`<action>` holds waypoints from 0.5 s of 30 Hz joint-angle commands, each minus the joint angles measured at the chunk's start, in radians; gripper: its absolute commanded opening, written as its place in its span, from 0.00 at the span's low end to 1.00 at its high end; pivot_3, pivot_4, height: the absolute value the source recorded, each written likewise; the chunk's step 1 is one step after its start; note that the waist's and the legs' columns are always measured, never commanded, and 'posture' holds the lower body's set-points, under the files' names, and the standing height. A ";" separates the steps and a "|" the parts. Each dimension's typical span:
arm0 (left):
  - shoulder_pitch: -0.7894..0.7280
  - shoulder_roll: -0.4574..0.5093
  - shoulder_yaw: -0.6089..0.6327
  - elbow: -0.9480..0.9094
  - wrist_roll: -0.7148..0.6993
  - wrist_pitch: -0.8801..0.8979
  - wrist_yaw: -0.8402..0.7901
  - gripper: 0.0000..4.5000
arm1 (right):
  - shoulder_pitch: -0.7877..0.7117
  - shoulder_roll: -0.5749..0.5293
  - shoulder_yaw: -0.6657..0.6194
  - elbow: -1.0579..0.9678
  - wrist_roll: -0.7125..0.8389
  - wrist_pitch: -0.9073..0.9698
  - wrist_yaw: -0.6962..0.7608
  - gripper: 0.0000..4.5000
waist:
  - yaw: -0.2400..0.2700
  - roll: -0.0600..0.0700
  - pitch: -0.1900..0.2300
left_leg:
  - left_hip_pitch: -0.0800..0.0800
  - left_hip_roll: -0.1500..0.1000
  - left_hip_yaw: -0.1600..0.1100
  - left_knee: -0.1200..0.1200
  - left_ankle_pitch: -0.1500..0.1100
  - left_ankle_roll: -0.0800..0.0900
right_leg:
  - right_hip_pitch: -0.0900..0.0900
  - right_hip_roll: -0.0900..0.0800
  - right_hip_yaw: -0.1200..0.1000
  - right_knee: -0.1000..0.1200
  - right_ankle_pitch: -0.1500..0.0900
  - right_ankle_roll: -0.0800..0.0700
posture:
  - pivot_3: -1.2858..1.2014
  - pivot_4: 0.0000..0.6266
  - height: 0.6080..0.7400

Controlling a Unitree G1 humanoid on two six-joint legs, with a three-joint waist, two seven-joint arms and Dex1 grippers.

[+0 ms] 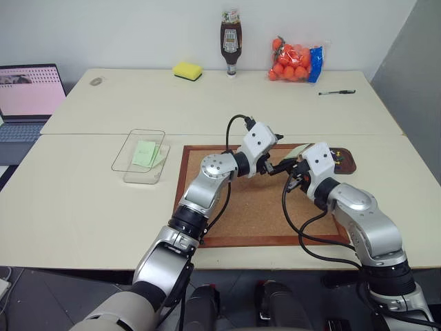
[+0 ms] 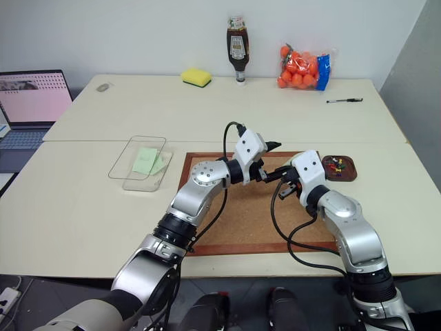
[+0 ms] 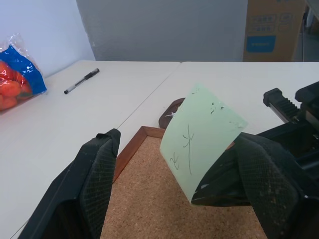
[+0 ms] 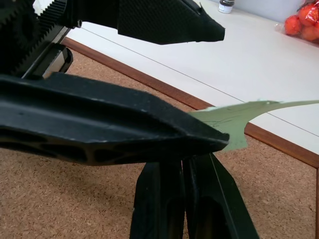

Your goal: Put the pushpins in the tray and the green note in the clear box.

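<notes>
Paper-thin green note point(image 3: 199, 137) curls over grainy cork board point(image 3: 149, 199).

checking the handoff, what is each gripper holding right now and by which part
The right gripper pinches a green note by its lower edge. The left gripper is open around the note, holding nothing.

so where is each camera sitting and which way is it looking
Head views: on the head, looking down over both arms at the cork board and clear box.
Left wrist view: behind the open left end effector, facing the green note.
Right wrist view: behind the shut right end effector, which pinches that note.
Shared: the note and board.
</notes>
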 commanded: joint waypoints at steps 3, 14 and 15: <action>-0.025 -0.005 -0.012 0.024 0.027 -0.006 0.005 0.76 | -0.026 0.008 -0.001 -0.034 0.000 -0.018 0.003 0.00 | 0.000 0.000 0.000 | 0.000 0.000 0.000 0.000 0.000 0.000 | 0.000 0.000 0.000 0.000 0.000 0.000 | 0.52 0.24 1.00; -0.046 -0.016 -0.015 0.077 0.052 -0.020 0.008 0.29 | -0.024 0.014 0.001 -0.039 -0.005 -0.019 0.001 0.00 | 0.000 0.000 0.000 | 0.000 0.000 0.000 0.000 0.000 0.000 | 0.000 0.000 0.000 0.000 0.000 0.000 | 0.52 0.24 1.00; -0.047 -0.018 -0.014 0.081 0.053 -0.018 0.009 0.26 | -0.023 0.014 0.001 -0.041 -0.005 -0.018 0.001 0.00 | 0.000 0.000 0.000 | 0.000 0.000 0.000 0.000 0.000 0.000 | 0.000 0.000 0.000 0.000 0.000 0.000 | 0.52 0.24 1.00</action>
